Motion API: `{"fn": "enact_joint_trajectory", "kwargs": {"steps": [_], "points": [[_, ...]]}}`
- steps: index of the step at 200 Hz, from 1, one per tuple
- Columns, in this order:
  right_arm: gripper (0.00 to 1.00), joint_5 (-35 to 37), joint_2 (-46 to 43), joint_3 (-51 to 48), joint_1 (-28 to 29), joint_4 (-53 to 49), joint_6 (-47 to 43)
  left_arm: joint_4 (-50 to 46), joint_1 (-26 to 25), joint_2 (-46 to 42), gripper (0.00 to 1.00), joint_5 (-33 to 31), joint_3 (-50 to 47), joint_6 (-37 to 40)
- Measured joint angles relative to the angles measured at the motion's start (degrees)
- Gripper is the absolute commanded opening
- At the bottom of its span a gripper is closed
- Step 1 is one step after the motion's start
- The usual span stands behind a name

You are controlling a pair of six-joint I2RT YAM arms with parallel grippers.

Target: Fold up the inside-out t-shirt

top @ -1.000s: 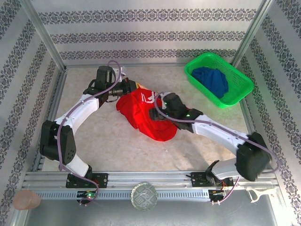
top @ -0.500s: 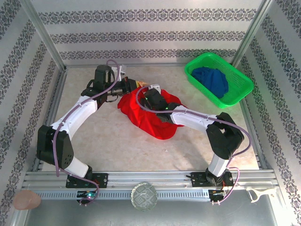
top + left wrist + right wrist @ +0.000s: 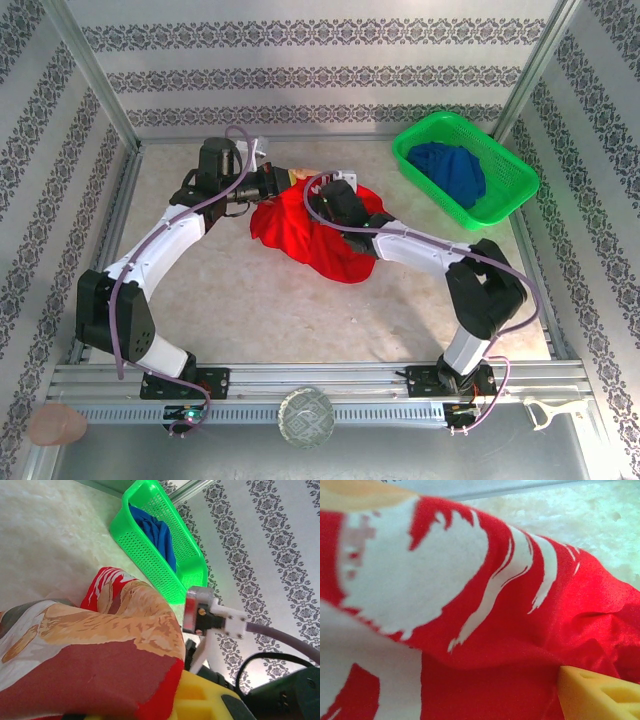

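Red t-shirt (image 3: 310, 245) lies bunched mid-frame on counter (image 3: 230, 290), left claw (image 3: 283, 181) clamped on its upper-left edge, right claw (image 3: 325, 195) on the cloth, can't tell if apart or gripping; risk: right cld grab several layers & pull vs left's hold, twisting the bundle.

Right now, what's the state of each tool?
left tool: closed, holding the shirt.
right tool: at the shirt, but open or closed cannot be told.
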Motion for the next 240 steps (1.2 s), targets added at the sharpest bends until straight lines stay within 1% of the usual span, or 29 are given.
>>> {"fn": "enact_joint_trajectory", "kwargs": {"steps": [31, 73, 110, 131, 154, 178, 191, 197, 204, 210, 211, 217, 225, 240], "points": [[0.8, -0.42, -3.87, -0.81, 0.2, 0.57, -0.46, 0.02, 0.0, 0.0, 0.0, 0.55, 0.0, -0.39], [0.81, -1.62, -4.2, -0.81, 0.17, 1.22, -1.05, 0.0, 0.0, 0.0, 0.0, 1.16, 0.0, -0.63], [0.81, -5.44, -4.28, -0.94, 0.17, 2.21, -1.9, -0.2, 0.0, -0.2, 0.0, 1.18, 0.07, -0.61], [0.81, -7.23, -6.29, -3.63, -0.37, 2.95, -3.21, -0.39, 0.0, -0.2, 0.0, 1.18, 0.26, -0.61], [0.81, -10.56, -9.05, -7.82, -3.5, 4.63, -3.96, -0.44, 0.0, -0.13, 0.0, 1.18, 0.92, -0.61], [0.79, -13.68, -8.63, -9.27, -7.8, 6.16, -4.07, -0.42, 0.0, 0.28, 0.0, 1.18, 2.29, -0.7], [0.74, -15.21, -7.32, -9.25, -9.31, 7.32, -3.96, -0.37, 0.0, 0.35, 0.0, 1.22, 2.67, -0.94], [0.67, -16.11, -6.47, -9.14, -9.7, 7.72, -3.82, -0.37, 0.0, 0.37, 0.0, 1.29, 2.75, -1.03], [0.53, -17.27, -5.22, -8.87, -9.97, 8.07, -3.72, -0.37, 0.0, 0.42, 0.0, 1.4, 2.75, -1.05], [0.35, -18.49, -4.09, -8.57, -10.03, 8.35, -3.69, -0.39, 0.0, 0.46, 0.0, 1.42, 2.75, -1.05], [0.34, -18.64, -3.98, -8.55, -10.08, 8.37, -3.69, -0.39, 0.0, 0.5, 0.0, 1.42, 2.75, -1.05], [0.18, -20.02, -2.97, -8.28, -10.16, 8.63, -3.8, -0.37, 0.0, 0.61, 0.0, 1.53, 2.75, -1.05], [0.0, -21.62, -2.05, -8.02, -10.25, 8.76, -3.87, -0.39, 0.0, 0.83, 0.0, 1.57, 2.75, -1.05], [0.0, -24.96, -1.62, -7.85, -10.36, 8.72, -3.74, -0.39, 0.26, 1.55, 0.0, 1.55, 2.75, -1.03]]}}
